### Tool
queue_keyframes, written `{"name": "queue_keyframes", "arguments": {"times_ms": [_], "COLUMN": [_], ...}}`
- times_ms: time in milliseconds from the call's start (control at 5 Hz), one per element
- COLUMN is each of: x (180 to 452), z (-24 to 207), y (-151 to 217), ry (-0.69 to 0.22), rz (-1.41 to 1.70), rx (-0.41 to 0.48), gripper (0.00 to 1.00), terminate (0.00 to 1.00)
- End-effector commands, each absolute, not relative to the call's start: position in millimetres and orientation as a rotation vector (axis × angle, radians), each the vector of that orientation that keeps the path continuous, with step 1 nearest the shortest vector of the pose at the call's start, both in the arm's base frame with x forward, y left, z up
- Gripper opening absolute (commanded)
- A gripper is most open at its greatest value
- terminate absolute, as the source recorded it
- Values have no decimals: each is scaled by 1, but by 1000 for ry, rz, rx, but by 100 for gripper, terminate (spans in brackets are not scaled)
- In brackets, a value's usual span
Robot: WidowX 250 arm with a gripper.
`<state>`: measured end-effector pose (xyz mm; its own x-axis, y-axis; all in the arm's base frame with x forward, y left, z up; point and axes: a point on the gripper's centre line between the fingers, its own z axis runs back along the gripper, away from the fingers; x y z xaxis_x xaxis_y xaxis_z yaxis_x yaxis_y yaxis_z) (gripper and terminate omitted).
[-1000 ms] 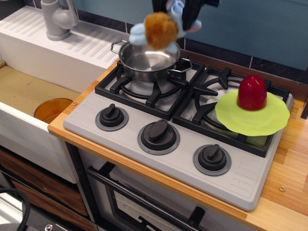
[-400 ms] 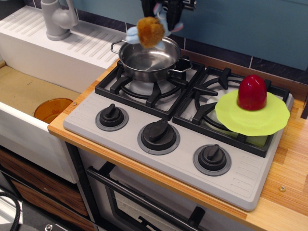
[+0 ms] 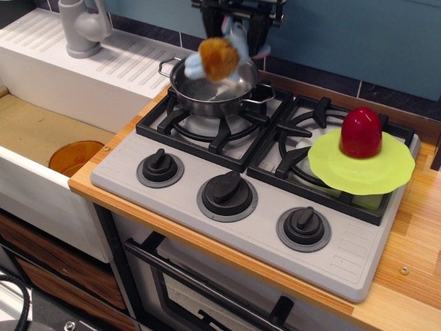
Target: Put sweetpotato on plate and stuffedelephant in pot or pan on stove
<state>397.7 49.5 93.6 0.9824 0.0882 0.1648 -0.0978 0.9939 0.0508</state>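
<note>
- Round polished steel pot (image 3: 210, 89): mirror-shiny metal.
- Dark-red egg-shaped sweetpotato (image 3: 361, 132): glossy, smooth plastic.
- Lime-green round plate (image 3: 358, 172): smooth, matt plastic.
- Light-blue plush elephant (image 3: 220, 55): fuzzy cloth, brown body.
- Light wooden countertop (image 3: 413, 276): smooth, grained.
- Black burner grates (image 3: 207, 134): matt.

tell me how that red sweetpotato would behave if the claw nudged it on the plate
The sweetpotato looks glossy and hard, so probably slippery to pinch. It stands upright on the plate, so a nudge may slide or tip it; its egg shape could then roll.
</note>
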Motion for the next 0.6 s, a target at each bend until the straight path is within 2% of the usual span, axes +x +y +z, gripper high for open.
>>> {"name": "queue_keyframes", "arguments": {"times_ms": [0,400], "x": [399,383], "z": [131,151], "y": [35,21], "ry": [-220,-202], "rz": [108,128], "rx": [66,83], "gripper": [100,100], "terminate": [0,0]}}
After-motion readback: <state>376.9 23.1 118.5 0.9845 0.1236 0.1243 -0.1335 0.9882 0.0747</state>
